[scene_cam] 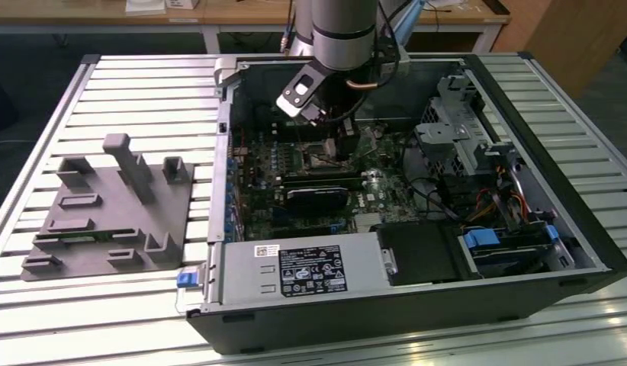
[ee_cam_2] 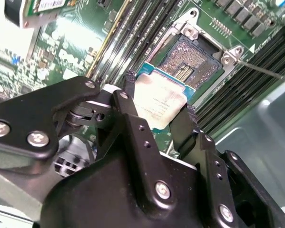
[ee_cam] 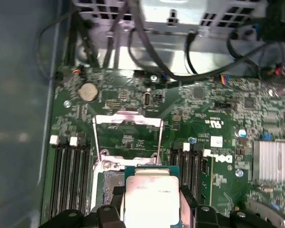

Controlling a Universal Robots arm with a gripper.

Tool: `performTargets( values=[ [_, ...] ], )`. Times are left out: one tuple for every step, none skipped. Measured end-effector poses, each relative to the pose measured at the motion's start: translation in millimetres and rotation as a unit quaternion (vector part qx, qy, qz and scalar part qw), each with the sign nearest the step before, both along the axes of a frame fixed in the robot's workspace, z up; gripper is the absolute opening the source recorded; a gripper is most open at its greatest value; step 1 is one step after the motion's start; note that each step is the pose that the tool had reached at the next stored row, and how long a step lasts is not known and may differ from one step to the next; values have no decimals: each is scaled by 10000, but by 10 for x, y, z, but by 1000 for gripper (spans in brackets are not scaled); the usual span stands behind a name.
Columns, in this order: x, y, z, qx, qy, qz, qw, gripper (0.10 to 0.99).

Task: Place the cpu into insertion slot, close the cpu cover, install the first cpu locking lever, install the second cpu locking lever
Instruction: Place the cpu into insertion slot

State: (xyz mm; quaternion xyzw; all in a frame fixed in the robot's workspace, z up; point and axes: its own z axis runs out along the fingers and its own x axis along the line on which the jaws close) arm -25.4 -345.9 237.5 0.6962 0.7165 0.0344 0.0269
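Slatted aluminium table (scene_cam: 140, 91) carries an open computer case (scene_cam: 538, 252) lying on its side, and the arm (scene_cam: 344, 30) reaches down into it from above. At the arm's end the gripper (ee_cam_2: 159, 92) is clamped on the cpu (ee_cam_2: 156, 107), a black finger (ee_cam_2: 128, 95) pressing on each of two opposite edges, with the silvery face turned up toward the cameras. In both wrist views the chip hangs level over the near edge of the insertion slot (ee_cam_2: 194, 59), whose dark field of pins lies bare and uncovered beyond it. The cpu cover (ee_cam: 128, 118) stands swung open on the slot's far side, with green board showing through its square window. A thin locking lever (ee_cam_2: 266, 71) juts out past one corner of the slot. Long black memory slots (ee_cam: 68, 175) run along both sides of the socket, and a round coin battery (ee_cam: 88, 91) sits on the board beyond the cover. On the exterior view's left, well apart from the case, a grey moulded fixture (scene_cam: 110, 206) rests on the table.
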Motion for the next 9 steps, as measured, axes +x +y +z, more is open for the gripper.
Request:
performTargets(
  values=[
    [0,0,-5,0,0,-89,10000,541],
    [-2,0,-8,0,0,-172,9999,541],
    [-4,1,-11,-1,1,-227,9997,541],
    [-6,3,-13,-1,1,-270,9996,541],
    [-11,6,-16,0,0,-295,9996,541],
    [-17,12,-19,0,0,-309,9995,541],
    [-25,21,-22,0,0,-315,9995,541],
    [-32,31,-25,0,0,-316,9995,541],
    [-40,44,-27,-1,0,-317,9995,541]
  ],
)
